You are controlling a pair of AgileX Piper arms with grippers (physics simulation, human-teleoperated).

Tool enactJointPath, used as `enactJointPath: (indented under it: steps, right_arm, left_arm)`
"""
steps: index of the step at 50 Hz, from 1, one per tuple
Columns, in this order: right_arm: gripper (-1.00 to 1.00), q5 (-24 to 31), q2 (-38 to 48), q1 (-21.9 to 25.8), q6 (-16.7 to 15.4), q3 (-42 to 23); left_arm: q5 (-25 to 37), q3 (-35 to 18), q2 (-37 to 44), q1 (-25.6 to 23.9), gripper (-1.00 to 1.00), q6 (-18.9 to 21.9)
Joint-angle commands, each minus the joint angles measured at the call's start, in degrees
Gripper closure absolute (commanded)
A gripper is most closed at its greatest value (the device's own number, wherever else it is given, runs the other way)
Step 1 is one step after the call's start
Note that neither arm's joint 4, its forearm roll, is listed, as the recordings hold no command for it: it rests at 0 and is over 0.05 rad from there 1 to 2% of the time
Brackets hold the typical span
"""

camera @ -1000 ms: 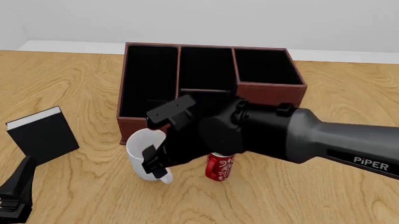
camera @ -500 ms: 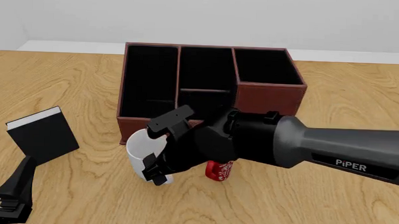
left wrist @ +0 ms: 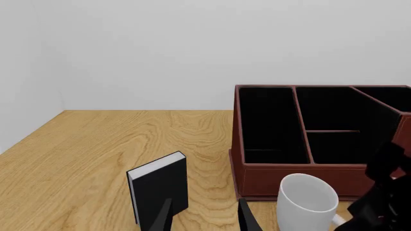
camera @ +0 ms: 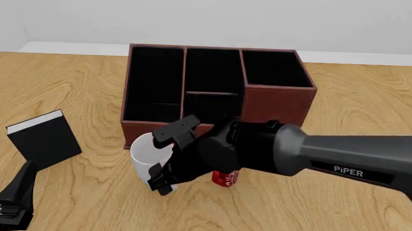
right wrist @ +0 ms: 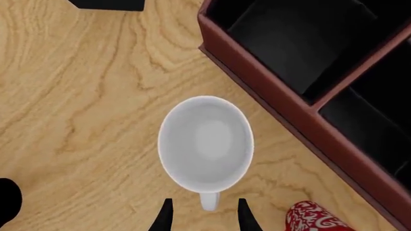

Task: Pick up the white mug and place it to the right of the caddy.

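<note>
- The white mug point(camera: 144, 153) stands upright on the wooden table point(camera: 340, 212), just in front of the caddy's front wall near its left corner; in the front view the right arm covers most of its right side
- The caddy point(camera: 275, 100) sits behind it, reddish-brown with black-lined compartments; the right-hand section is taller
- The right gripper point(right wrist: 202, 217) points down over the mug; in the right wrist view its two fingertips stand apart, one on either side of the mug's handle point(right wrist: 207, 200), not pressed onto it. Only the tips are in frame
- The red soda can point(camera: 226, 178) with white pattern stands just right of the white mug; the arm hides all but its lower part in the front view, and the frame edge cuts it off in the right wrist view
- The left gripper point(left wrist: 204, 216) rests low at the near left of the table, fingers spread, holding nothing; only the fingertips show
- A black book point(camera: 44, 139) with white pages stands upright left of the caddy, apart from the mug and the can
</note>
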Motion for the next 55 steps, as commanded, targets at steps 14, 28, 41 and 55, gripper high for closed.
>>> enactJointPath:
  steps: [14, 28, 41, 55]
  right_arm:
    - [-1.0, -1.2, 1.4, 0.5, 1.2, 0.7]
    - [-1.0, -1.7, 2.3, 0.8, 1.6, 0.7]
    - [-1.0, -2.8, 3.3, 0.7, 2.0, 1.4]
    - [1.0, -2.6, 3.4, 1.0, 1.8, 1.3]
  left_arm:
    - [0.0, 0.0, 0.0, 0.0, -1.0, 0.0]
    - [0.0, 0.0, 0.0, 0.0, -1.0, 0.0]
    - [0.0, 0.0, 0.0, 0.0, -1.0, 0.0]
    - [0.0, 0.0, 0.0, 0.0, -1.0, 0.0]
